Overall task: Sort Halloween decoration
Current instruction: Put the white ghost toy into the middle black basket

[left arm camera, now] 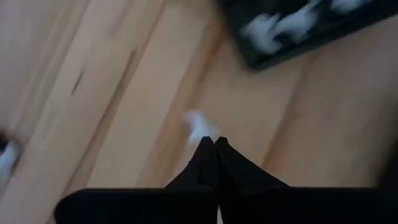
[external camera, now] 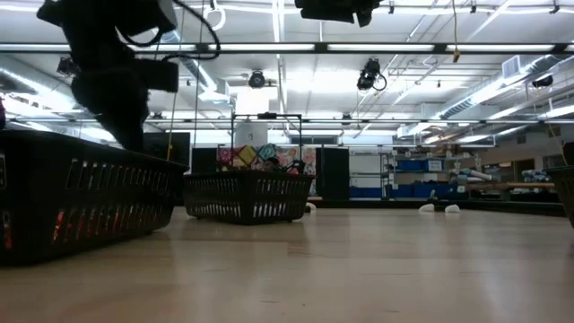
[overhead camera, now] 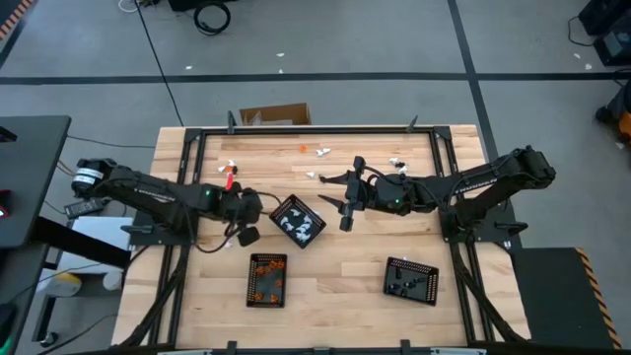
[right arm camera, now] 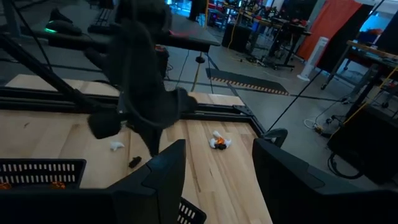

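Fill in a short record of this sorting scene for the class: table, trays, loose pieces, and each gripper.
table: wooden
trays: three black; one with white pieces, one with orange pieces, one with dark pieces
loose pieces: scattered along the far edge
left gripper: shut and empty, beside the white tray
right gripper: open, above the table

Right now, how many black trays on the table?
3: the white-piece tray at centre between the arms, the orange-piece tray near the front left, the black-piece tray front right. None looks hidden.
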You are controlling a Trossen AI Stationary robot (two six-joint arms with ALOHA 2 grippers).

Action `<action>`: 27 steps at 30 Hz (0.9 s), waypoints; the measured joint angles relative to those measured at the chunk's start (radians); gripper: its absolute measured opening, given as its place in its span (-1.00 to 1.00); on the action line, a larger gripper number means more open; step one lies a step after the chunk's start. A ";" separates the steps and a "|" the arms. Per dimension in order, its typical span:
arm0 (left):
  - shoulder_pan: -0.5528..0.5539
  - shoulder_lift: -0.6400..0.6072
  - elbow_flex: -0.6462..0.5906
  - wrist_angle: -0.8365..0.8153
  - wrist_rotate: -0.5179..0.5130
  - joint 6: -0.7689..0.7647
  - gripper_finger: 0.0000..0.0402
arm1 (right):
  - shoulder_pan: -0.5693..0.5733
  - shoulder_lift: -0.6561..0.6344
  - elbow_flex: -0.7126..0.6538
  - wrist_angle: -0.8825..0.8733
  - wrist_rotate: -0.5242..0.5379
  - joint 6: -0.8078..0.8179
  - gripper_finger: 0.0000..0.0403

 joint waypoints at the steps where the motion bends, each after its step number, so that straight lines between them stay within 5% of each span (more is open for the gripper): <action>1: 0.018 0.000 -0.006 -0.016 0.000 -0.008 -0.99 | 0.000 0.000 0.000 0.000 0.000 -0.003 -0.05; 15: 0.173 0.000 -0.119 0.235 0.096 0.033 -0.05 | 0.000 0.000 0.000 0.004 -0.001 -0.012 -0.05; 27: 0.171 0.153 -0.120 0.318 0.098 0.080 0.02 | 0.002 0.000 0.000 0.007 -0.007 -0.012 -0.05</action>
